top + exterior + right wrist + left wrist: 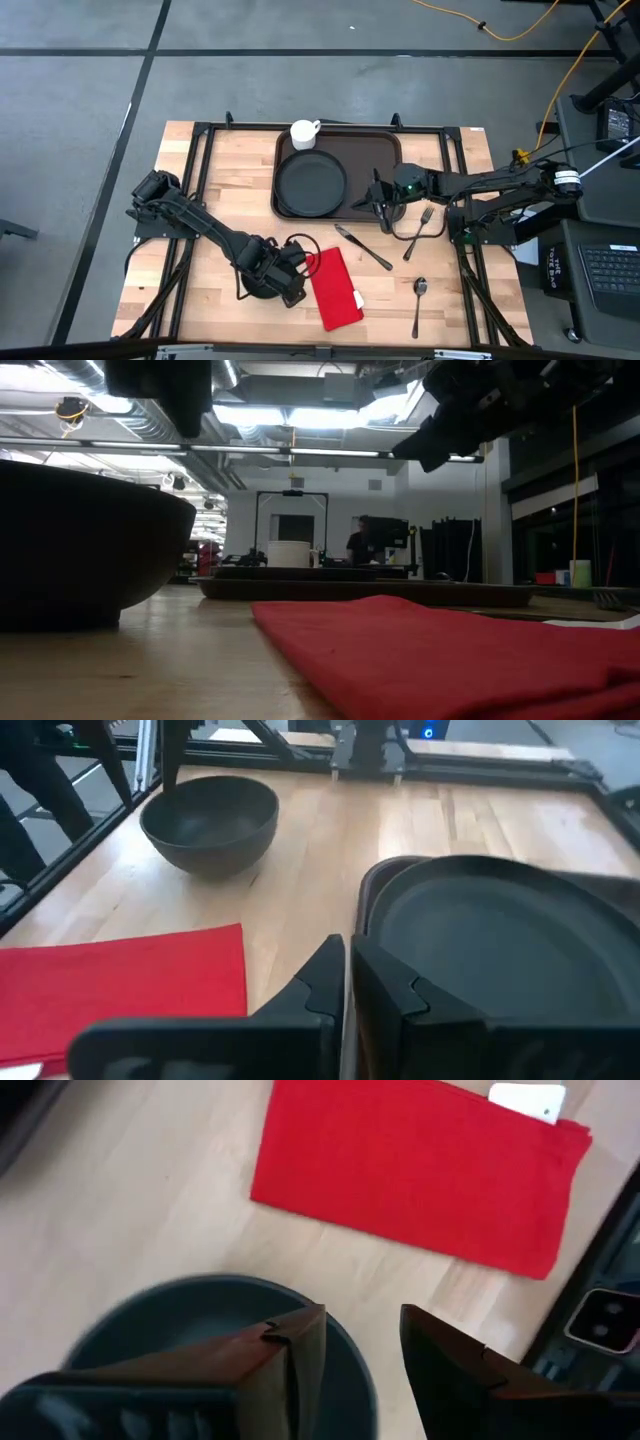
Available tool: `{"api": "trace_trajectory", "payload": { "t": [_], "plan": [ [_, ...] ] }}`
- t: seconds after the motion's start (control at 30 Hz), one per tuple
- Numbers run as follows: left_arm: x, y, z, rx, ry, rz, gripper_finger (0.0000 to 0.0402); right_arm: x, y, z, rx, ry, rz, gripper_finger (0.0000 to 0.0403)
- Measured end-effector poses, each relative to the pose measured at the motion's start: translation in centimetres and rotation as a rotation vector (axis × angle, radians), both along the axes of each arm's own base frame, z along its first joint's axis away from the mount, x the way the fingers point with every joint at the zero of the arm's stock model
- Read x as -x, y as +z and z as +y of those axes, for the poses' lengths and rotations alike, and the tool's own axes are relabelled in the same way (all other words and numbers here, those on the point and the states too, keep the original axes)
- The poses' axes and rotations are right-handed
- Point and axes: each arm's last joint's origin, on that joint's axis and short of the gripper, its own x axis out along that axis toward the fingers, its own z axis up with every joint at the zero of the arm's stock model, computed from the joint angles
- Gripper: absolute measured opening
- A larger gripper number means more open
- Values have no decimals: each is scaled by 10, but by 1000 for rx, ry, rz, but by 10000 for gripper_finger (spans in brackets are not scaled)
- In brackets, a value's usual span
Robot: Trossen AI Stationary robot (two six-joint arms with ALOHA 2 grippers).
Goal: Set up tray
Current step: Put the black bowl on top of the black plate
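Tray (pixel 340 170) sat at table's 12 o'clock, black plate (pixel 311 182) on it. Right gripper (pixel 384 212) clenched empty at tray's 5 o'clock edge. Left gripper (pixel 290 285) released, straddling bowl (pixel 209 822) rim, 7 o'clock.

The left gripper (pixel 283 283) hangs low with fingers parted, while the right gripper (pixel 383 207) has fingers closed together.

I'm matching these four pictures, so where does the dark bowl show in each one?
High view: the dark bowl lies lower centre-left, under the left gripper.
Low view: bowl fills the left side.
Left wrist view: bowl at the bottom.
Right wrist view: bowl upper left.
Shared landmark: the red napkin beside it.
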Motion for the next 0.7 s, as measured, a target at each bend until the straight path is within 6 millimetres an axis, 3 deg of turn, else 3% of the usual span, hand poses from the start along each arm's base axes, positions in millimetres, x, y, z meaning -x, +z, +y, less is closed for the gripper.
{"api": "trace_trajectory", "payload": {
  "t": [0.37,0.7],
  "plan": [
    [0,-23,-18,23,103,57,123,1,-2,24,-11,91,25,28],
    [-5,-51,-26,32,122,149,123,0,-2,29,16,64,26,28]
  ]
}}
